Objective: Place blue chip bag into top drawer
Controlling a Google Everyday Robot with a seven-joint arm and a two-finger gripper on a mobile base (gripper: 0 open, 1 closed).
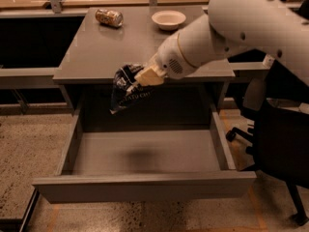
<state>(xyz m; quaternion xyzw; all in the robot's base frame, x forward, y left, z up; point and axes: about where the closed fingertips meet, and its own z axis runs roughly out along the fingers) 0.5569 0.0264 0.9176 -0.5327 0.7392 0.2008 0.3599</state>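
Observation:
The blue chip bag [127, 90], dark navy foil with white print, hangs in the air in front of the grey desk's front edge, above the back part of the open top drawer [145, 185]. My gripper [140, 79], with cream-coloured fingers, is shut on the bag's upper right side; the white arm reaches in from the upper right. The drawer is pulled fully out and its grey floor holds nothing. A dark shadow of the bag lies on the drawer floor.
On the grey desk top [96, 52] lie a brownish metal can [108, 17] at the back left and a white bowl [168, 19] at the back middle. A black office chair [280, 144] stands to the right of the drawer.

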